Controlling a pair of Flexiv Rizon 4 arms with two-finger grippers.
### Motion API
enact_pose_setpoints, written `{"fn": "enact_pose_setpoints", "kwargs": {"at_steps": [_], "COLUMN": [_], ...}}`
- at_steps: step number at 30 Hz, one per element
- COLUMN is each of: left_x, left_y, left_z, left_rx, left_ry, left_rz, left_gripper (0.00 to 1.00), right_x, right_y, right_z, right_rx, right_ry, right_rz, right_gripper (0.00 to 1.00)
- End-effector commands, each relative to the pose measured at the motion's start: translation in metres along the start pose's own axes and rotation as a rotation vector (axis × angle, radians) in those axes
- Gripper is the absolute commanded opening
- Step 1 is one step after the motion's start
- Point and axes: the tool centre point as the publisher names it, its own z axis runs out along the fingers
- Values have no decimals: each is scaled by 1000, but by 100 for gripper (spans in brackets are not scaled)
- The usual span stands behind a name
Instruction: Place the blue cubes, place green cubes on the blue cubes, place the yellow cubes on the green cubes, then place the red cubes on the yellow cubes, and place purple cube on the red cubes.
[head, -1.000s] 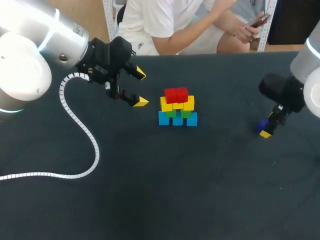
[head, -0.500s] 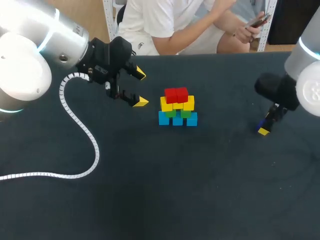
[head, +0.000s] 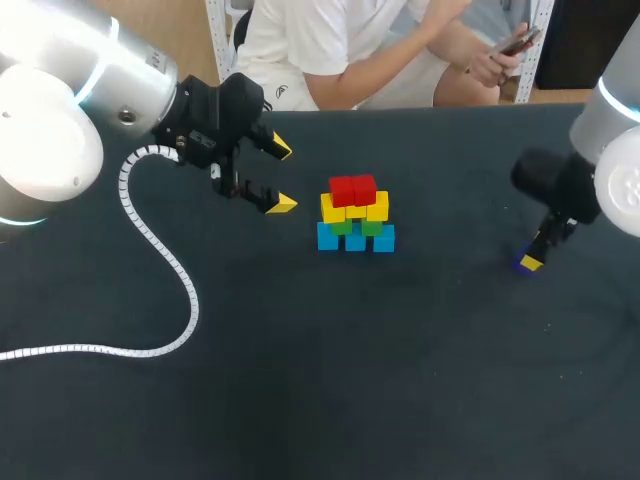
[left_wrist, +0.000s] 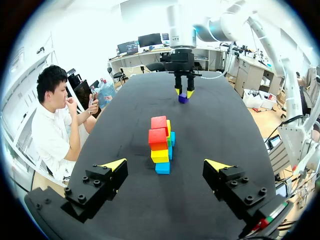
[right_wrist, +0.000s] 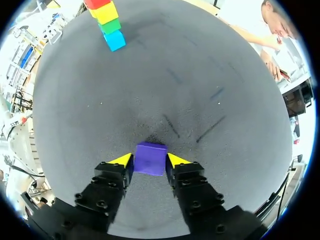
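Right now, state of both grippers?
Left gripper: open, empty.
Right gripper: closed on the purple cube.

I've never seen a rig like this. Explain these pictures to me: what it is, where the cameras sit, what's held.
This is a robot with two arms at a dark table. The head view looks down from above and behind; each round picture comes from a camera on one arm's wrist. On the table stands a pyramid of cubes: blue at the bottom, then green, yellow, red. The left gripper is open and empty beside it. The right gripper, farther off, is shut on a purple cube.
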Motion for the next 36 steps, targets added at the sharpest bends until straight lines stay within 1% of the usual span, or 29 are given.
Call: {"fn": "enact_pose_setpoints", "kwargs": {"at_steps": [1, 13, 14, 15, 16, 17, 19, 23, 29, 31, 32, 36], "left_x": [1, 1, 1, 1, 1, 1, 1, 1, 1, 1, 1, 1], "left_y": [1, 1, 1, 1, 1, 1, 1, 1, 1, 1, 1, 1], "left_z": [0, 0, 0, 0, 0, 0, 0, 0, 0, 0, 0, 0], "left_rx": [2, 2, 2, 2, 2, 2, 2, 2, 2, 2, 2, 2], "left_ry": [-3, -3, -3, -3, -3, -3, -3, -3, -3, -3, -3, -3], "left_rz": [2, 2, 2, 2, 2, 2, 2, 2, 2, 2, 2, 2], "left_gripper": [100, 100, 100, 100, 100, 100, 100, 100, 100, 100, 100, 100], "right_x": [1, 5, 7, 8, 9, 9, 10, 9, 9, 8, 8, 6], "right_y": [2, 6, 6, 6, 6, 6, 6, 6, 6, 5, 5, 4], "right_z": [1, -1, -1, -1, -1, -1, -1, 1, 6, 9, 9, 5], "right_rx": [2, 23, 29, 33, 35, 41, 42, 43, 37, 34, 34, 52], "right_ry": [-3, 15, 15, 13, 11, 9, 1, -2, 7, 15, 16, 4], "right_rz": [-3, 6, 14, 20, 23, 32, 37, 38, 41, 44, 44, 31], "right_gripper": [100, 100, 98, 85, 56, 49, 44, 29, 18, 9, 0, 0]}}
